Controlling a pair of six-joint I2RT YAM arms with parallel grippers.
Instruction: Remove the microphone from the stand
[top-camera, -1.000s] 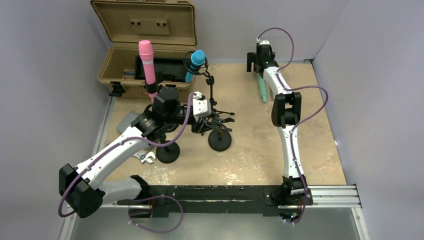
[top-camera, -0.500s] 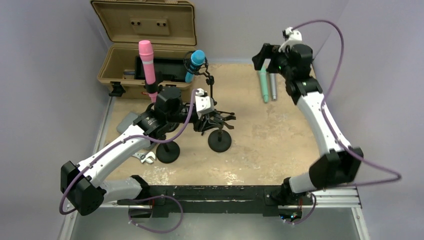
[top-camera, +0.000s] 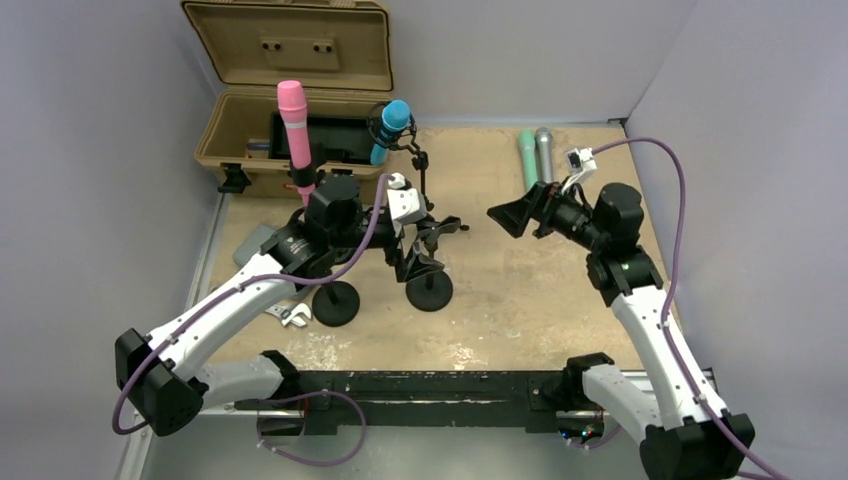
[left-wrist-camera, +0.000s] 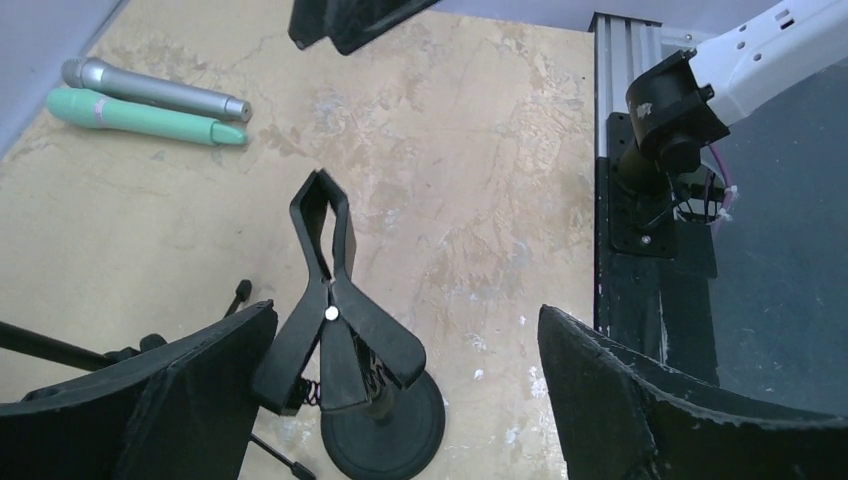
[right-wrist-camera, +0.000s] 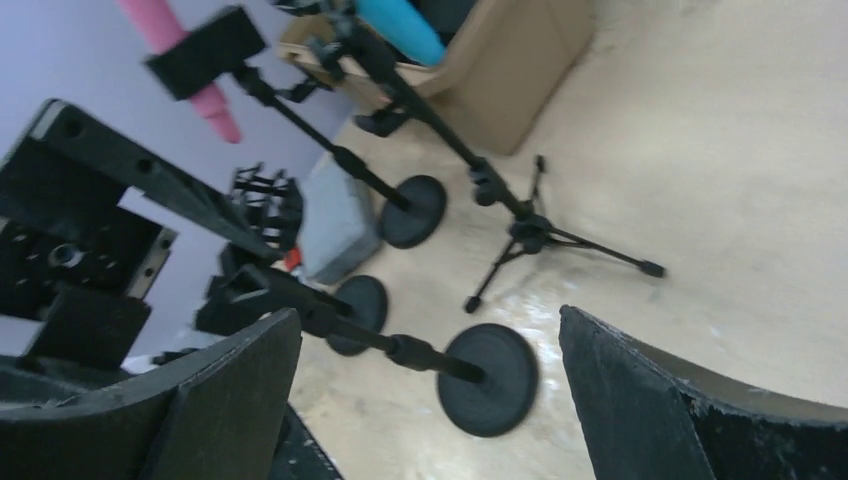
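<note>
Your left pincer (left-wrist-camera: 405, 312) is released, its fingers spread wide on either side of the empty clip stand (left-wrist-camera: 325, 270) and gripping nothing; your right pincer (right-wrist-camera: 428, 318) is also spread wide and empty, hanging in the air over the right half of the worktop (top-camera: 520, 300) and facing the stands. Outward from there, a green microphone (top-camera: 526, 160) and a silver microphone (top-camera: 544, 148) lie flat, just beside each other, at the far edge, well apart from both pincers. By the look of it, one removal is finished, since that clip holds nothing, but the pink microphone (top-camera: 293, 125) still stands upright in its holder and the blue microphone (top-camera: 392, 125) still sits tilted on the tripod stand (right-wrist-camera: 520, 225), both in front of the open tan case (top-camera: 290, 50); those are what may be left. The left wrist view gives you the bare clip and the two lying microphones, but no mounted ones. The top view alone shows all four together. The right wrist view, somewhat blurred, shows the stand bases and tripod legs from the side, with only slivers of pink and blue
</note>
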